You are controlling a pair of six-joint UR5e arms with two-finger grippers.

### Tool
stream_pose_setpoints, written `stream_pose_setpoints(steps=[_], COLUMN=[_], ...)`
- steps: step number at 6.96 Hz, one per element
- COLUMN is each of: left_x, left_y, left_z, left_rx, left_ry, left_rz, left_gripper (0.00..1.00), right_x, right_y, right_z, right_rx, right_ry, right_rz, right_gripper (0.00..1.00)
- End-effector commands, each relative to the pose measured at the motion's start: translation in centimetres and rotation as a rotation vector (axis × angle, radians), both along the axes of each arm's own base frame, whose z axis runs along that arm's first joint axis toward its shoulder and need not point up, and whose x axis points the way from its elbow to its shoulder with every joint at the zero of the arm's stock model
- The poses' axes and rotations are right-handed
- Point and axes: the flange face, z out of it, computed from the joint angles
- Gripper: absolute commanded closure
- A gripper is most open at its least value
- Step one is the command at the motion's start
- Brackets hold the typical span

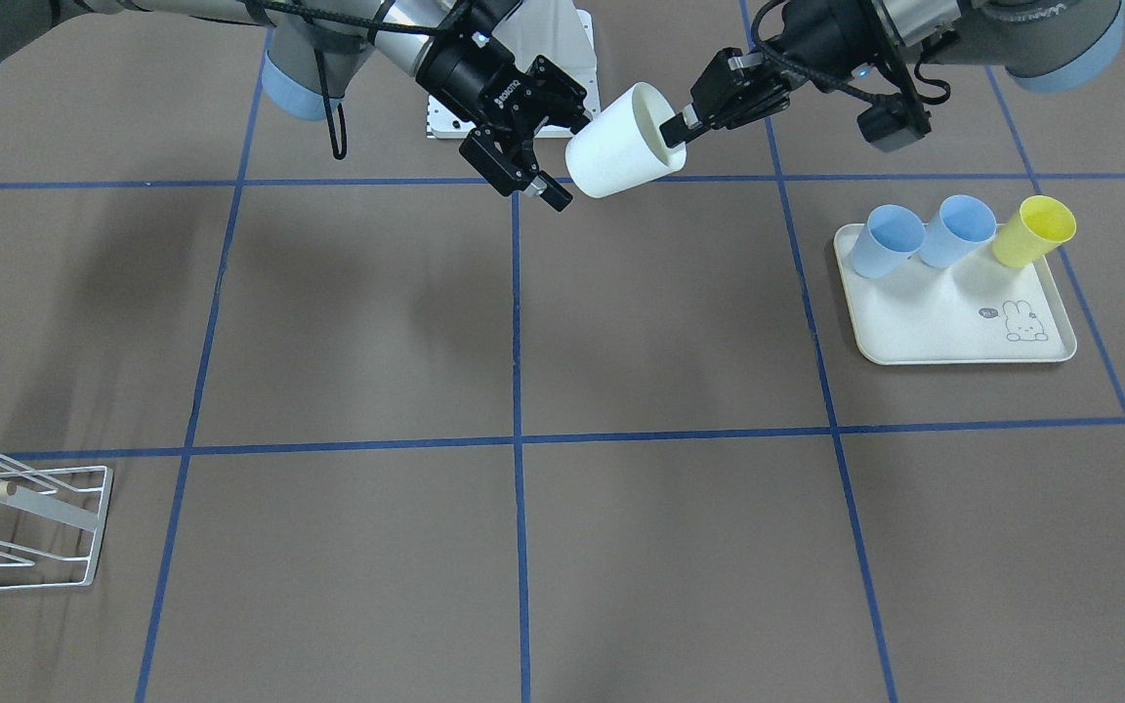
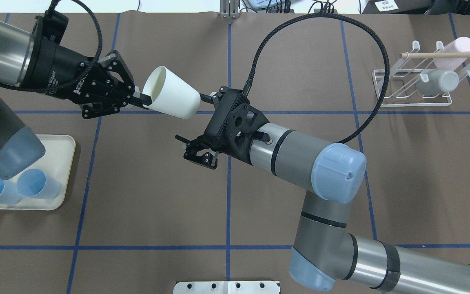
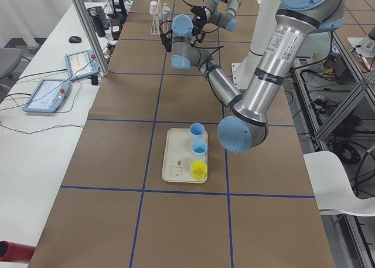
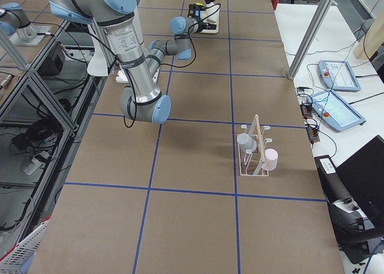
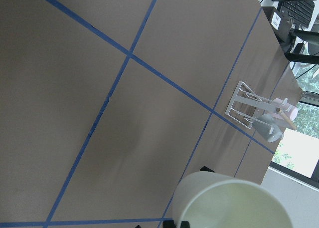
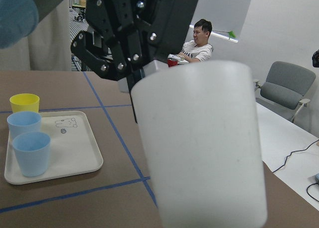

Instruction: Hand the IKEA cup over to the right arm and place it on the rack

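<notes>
- Presently the IKEA cup [image 2: 174, 98], white and tapered, hangs in the air at the upper centre-left of the overhead view. It lies nearly on its side, mouth toward the frame's left. The left wrist view looks into the mouth and shows it empty.
- The left pincer [image 2: 142, 100] is clamped narrow on the cup's rim, one finger inside the mouth and one outside, and carries the cup alone.
- The right pincer [image 2: 190, 117] stands wide at the cup's base end, its fingers spread to either side of the base. Whether either finger touches the wall cannot be told.
- Stage, as judged: the hand-over is set up but not made. Left to do: the right pincer must close on the base, the left must let go of the rim, and the cup must travel to the rack.
- The rack [image 2: 406, 87] stands at the upper right of the overhead view, well apart from the cup. It already bears a grey mug [image 2: 439, 81] and a pink cup [image 2: 455, 52].
- The tray [image 1: 953, 332], right of centre in the front-facing view, holds two blue cups [image 1: 887, 241] and a yellow cup [image 1: 1036, 230] along its upper edge. Nothing shows inside them.
- The surface [image 1: 670, 322] below the cup is brown with blue tape lines.
</notes>
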Motion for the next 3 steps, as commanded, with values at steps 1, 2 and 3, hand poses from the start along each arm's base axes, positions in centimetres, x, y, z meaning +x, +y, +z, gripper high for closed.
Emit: stream_pose_setpoints(steps=[1,2,3], left_x=[-0.04,-0.17,-0.21], left_y=[0.24,0.46,0.87], left_z=[0.13,-0.06,0.12], left_rx=[0.007,0.012,0.012], left_ry=[0.0,0.002,0.0], left_rz=[0.01,0.015,0.05], left_gripper=[1.0,1.0,1.0], right_x=[0.04,0.06,0.1], right_y=[-0.22,-0.19,-0.27], right_z=[-0.04,-0.06,-0.05], right_rx=[0.03,0.061,0.063], right_ry=[0.019,0.035,0.038], right_rz=[0.012,0.019,0.021], right_gripper=[0.01,0.01,0.01])
